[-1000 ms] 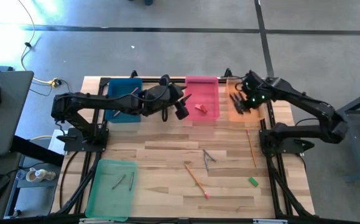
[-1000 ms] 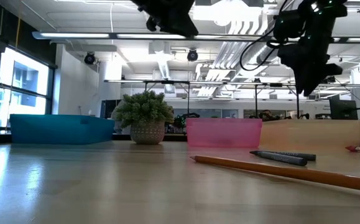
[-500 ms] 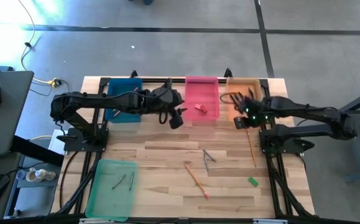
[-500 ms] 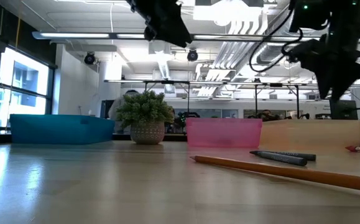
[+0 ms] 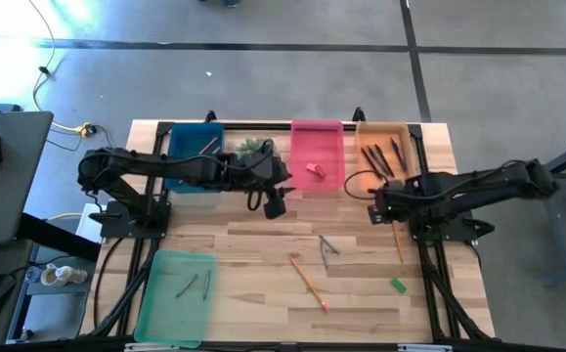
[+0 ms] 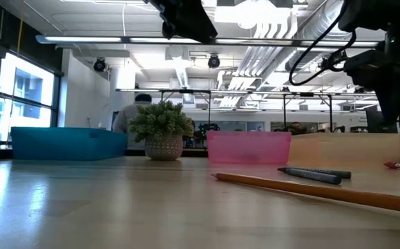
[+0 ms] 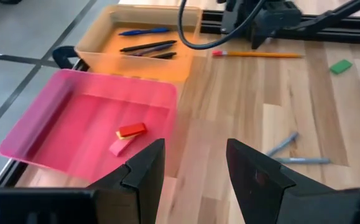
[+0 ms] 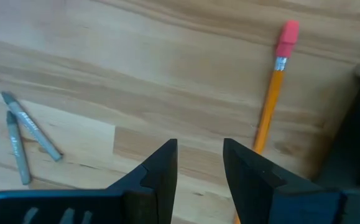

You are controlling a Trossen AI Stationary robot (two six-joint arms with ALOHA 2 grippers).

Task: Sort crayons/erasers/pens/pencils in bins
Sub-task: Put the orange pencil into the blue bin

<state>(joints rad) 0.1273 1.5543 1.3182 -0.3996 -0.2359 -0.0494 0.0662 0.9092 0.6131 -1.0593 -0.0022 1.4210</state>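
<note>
A pale wooden table [image 5: 263, 244] carries a long orange pencil [image 5: 396, 233] with a pink eraser tip, lying lengthwise from front to back just below the right gripper [image 5: 378, 210], which hovers empty with fingers parted. The left gripper [image 5: 274, 207], also parted and empty, hangs beside the pink bin [image 5: 319, 182].

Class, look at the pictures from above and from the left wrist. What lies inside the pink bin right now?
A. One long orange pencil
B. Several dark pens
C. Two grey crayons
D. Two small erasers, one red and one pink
D: the left wrist view shows a red eraser and a pink eraser in the pink bin; the pens are in the orange bin.
</note>
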